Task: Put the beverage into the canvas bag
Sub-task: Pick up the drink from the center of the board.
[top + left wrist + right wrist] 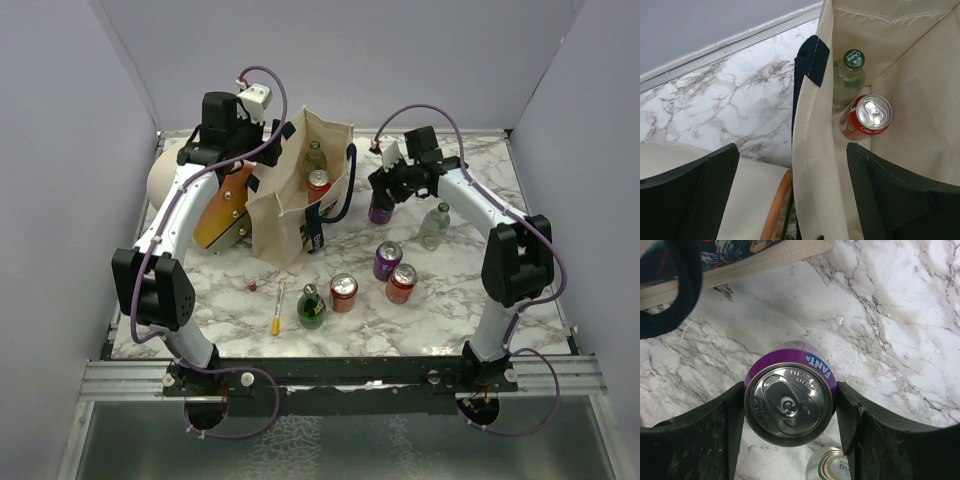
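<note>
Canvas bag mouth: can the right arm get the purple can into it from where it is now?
Probably yes. The right gripper grips the purple can just beside the canvas bag, whose mouth stands open. The left gripper straddles the opposite rim, clear of that side; only the navy handle hangs between.

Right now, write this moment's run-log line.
right gripper: shut on purple Fanta can | left gripper: open astride canvas bag | inside bag: red can, green-capped bottle

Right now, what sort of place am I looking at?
Probably a robot test booth: plain lilac walls box in a marble-pattern tabletop, two white-and-black robot arms bolted to a metal rail, and drink cans beside a cream canvas tote.
</note>
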Robot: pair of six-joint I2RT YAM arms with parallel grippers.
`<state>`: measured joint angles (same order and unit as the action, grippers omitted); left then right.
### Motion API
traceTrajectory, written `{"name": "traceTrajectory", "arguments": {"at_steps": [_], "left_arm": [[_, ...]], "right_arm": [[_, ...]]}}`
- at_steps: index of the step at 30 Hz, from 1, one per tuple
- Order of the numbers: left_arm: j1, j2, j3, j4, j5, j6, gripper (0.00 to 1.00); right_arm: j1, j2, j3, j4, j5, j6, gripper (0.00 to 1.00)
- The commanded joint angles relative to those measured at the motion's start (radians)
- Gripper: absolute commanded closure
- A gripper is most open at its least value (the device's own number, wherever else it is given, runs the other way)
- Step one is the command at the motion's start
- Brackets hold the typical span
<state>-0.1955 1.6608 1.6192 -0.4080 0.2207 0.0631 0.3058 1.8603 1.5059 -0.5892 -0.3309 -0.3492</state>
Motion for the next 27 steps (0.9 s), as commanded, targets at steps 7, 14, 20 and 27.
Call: {"name": "traceTrajectory", "arguments": {"at_steps": [7, 14, 20, 27], "left_arm": [[0.011, 0.117, 0.154, -0.092, 0.066, -0.069, 0.10], [0.011, 0.153, 0.184, -0.122, 0.086, -0.123, 0.13], [0.012, 0.144, 0.171, -0.115, 0.111, -0.138, 0.16], [0.003, 0.066, 0.217, -0.082, 0.181, -0.006, 0.16]], "right_arm": [[-0.004, -0.153, 0.079, -0.041, -0.070, -0.017, 0.98], [-0.004, -0.192, 0.125, -0.087, -0.051, -0.030, 0.99], [-0.004, -0.224, 0.170, -0.123, -0.103, -0.045, 0.99], [-0.004, -0.236, 0.167, -0.114, -0.091, -0.035, 0.99]]}}
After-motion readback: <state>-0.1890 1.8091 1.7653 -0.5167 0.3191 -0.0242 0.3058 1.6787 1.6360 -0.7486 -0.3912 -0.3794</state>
